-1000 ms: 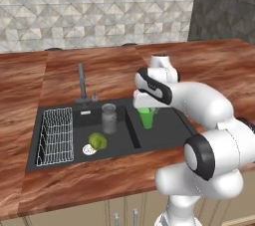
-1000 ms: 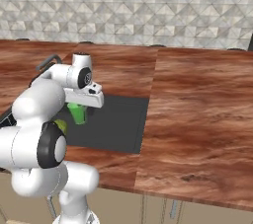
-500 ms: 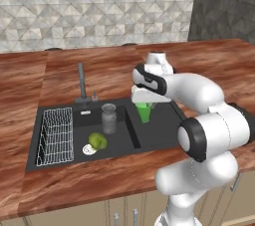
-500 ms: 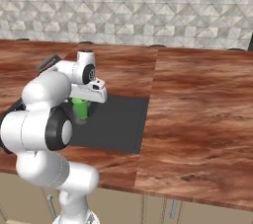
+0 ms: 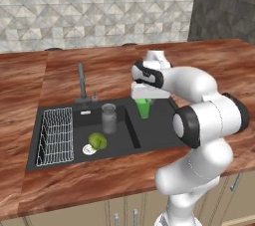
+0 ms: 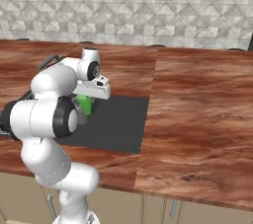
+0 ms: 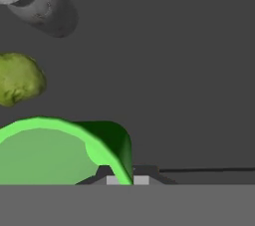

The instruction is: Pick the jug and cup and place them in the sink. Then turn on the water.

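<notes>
Charcoal sink (image 5: 159,135), one, rectangular, recessed in the wood-grain counter (image 5: 60,75). Inside it: one grey metallic jug (image 5: 108,118), upright, beside the white wire rack (image 5: 55,136); one lumpy yellow-green fruit (image 5: 97,141) in front of the jug. One green tapered cup (image 5: 144,107), above the sink's right half, clamped by its rim in the gripper (image 5: 143,99). One dark faucet (image 5: 81,81) behind.

Wood-grain counter (image 5: 60,70) below grey tiled wall (image 5: 94,6)
</notes>
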